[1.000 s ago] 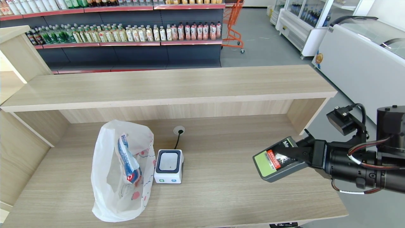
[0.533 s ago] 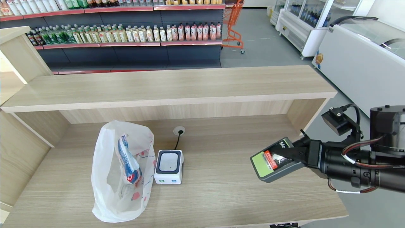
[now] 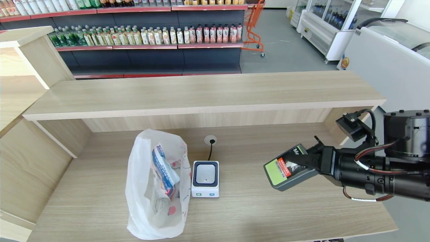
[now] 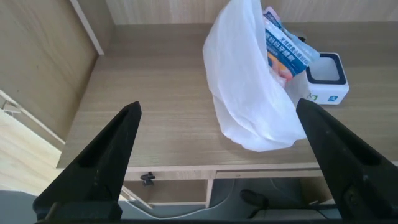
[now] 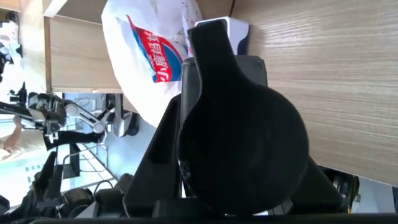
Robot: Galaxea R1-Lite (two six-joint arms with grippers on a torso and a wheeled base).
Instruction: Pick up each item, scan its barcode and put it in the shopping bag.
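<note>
A: Layout?

B: Wood tabletop (image 3: pixel 235 215). White shopping bag (image 3: pixel 156 201) stands on it towards the robot's left, mouth up, with a blue-and-white packet (image 3: pixel 163 164) already inside. The scanner (image 3: pixel 205 178) sits just beside the bag on its right, window facing up. I can't tell whether bag and scanner touch.

A: And the item in hand?

B: A dark box (image 3: pixel 285 168) with a green face, held off the tabletop near its right end. The right tool (image 3: pixel 302 160) is pinching it at the box's right end, one finger laid over the top face.

A: Which way is it from the scanner?

B: The scanner is well apart from the box, to the robot's left and lower. The box's long axis runs roughly along the arm and points left towards the scanner. The green face is tilted up towards the head camera, away from the window.

A: Barcode?

B: Can't see it. My guess is the box needs carrying left and then a wrist roll so the coded face looks down at the window. The bag is just past that, on the same line.

A: Left arm?

B: The left tool (image 4: pixel 217 106) is spread wide, holding nothing, and hangs above the tabletop on the bag's side. The right arm has the box, so this move is the right arm's.

A: Risk?

B: Probably a narrow pinch on a long box, which could swing during the roll.
</note>
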